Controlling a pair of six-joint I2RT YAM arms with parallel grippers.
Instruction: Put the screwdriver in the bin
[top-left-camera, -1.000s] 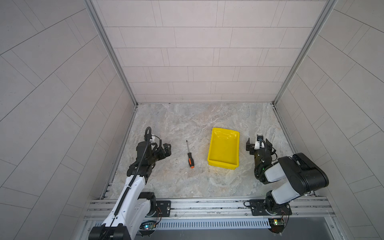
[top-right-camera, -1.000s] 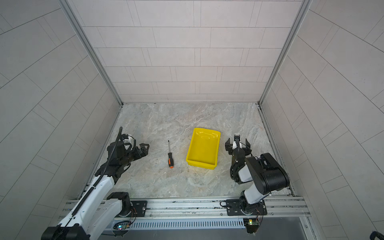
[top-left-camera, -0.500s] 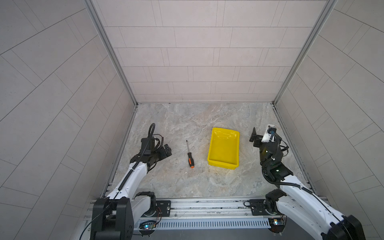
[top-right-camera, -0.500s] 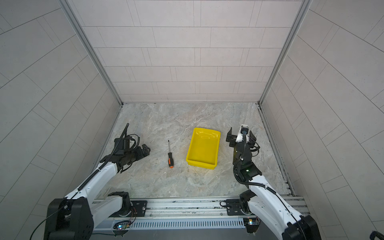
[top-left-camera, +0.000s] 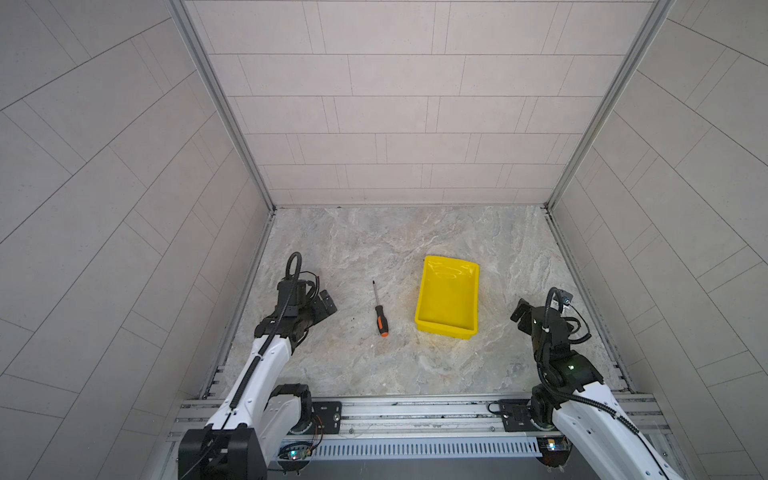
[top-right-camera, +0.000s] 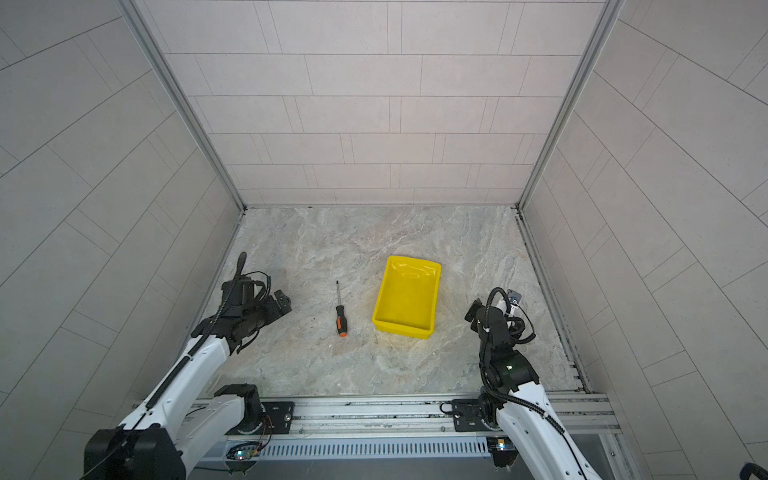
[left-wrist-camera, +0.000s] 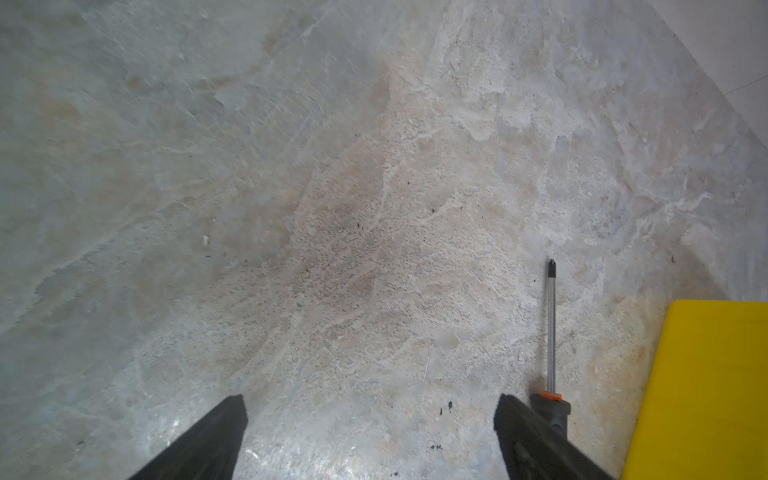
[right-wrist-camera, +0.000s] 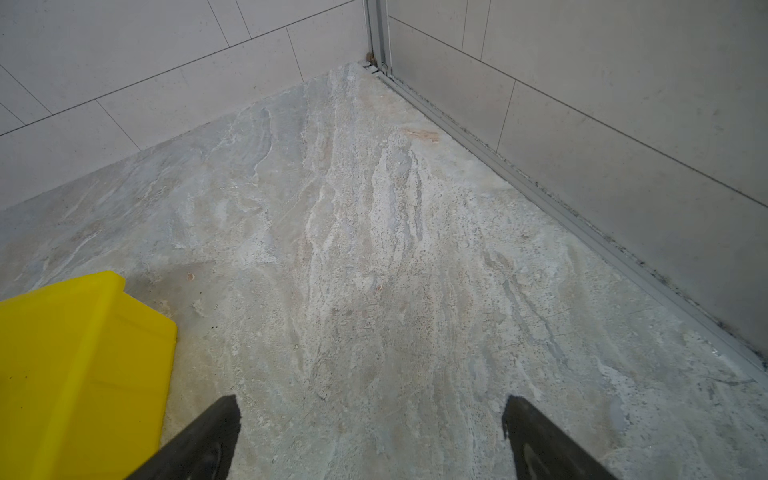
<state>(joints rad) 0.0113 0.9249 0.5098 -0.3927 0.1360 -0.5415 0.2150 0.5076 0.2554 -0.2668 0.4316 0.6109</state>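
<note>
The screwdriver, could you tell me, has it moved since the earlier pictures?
No. The screwdriver lies unmoved, the same gap left of the bin in a top view.

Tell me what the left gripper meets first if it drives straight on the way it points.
Most likely bare marble tabletop: the left gripper is open and tilted down, with only stone between its jaws. The screwdriver lies just outside one jaw, the bin beyond it; depth is uncertain.

Robot test cell, lab-style: boxed in on three sides by pale tiled wall panels (top-left-camera: 395, 104), joined at the corners by aluminium profiles (top-left-camera: 221, 104); stone-patterned worktop (top-left-camera: 374, 365) below; slotted metal rail (top-left-camera: 415, 409) along the front edge, with two white-and-black arms (top-left-camera: 266, 361) bolted on.
</note>
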